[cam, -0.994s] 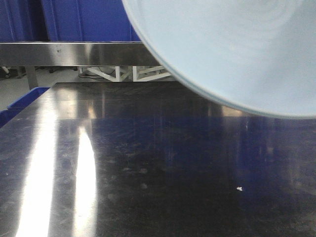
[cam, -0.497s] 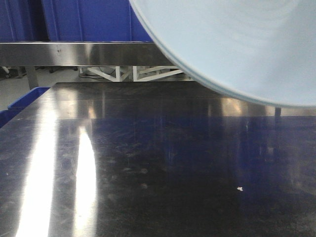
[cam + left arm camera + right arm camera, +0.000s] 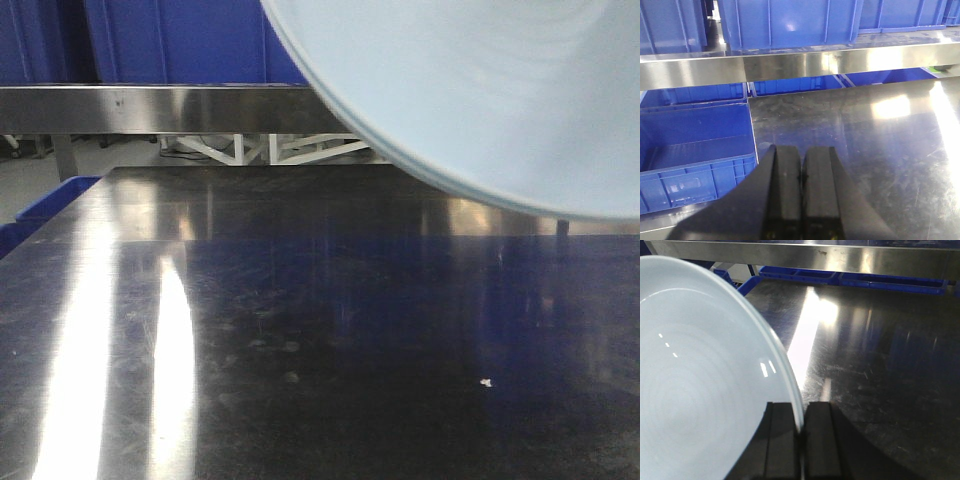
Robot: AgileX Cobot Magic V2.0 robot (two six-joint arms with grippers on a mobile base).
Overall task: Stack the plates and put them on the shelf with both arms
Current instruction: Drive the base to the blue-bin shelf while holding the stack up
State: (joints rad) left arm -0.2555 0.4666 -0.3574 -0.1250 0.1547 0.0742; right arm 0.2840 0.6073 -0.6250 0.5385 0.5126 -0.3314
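A pale bluish-white plate hangs tilted above the table and fills the top right of the front view. In the right wrist view the same plate covers the left half, and my right gripper is shut on its rim. My left gripper is shut with nothing in it, well above the left part of the dark tabletop. The steel shelf beam runs across behind the table; it also shows as the shelf beam and the shelf beam. Neither gripper shows in the front view.
Blue crates stand on the shelf behind the beam. An open blue crate sits beside the table's left edge, below the left gripper. The glossy steel tabletop carries only glare streaks and a small white speck.
The plate has shifted a little to the right and upward from one second ago. It has hardly moved in the last half second.
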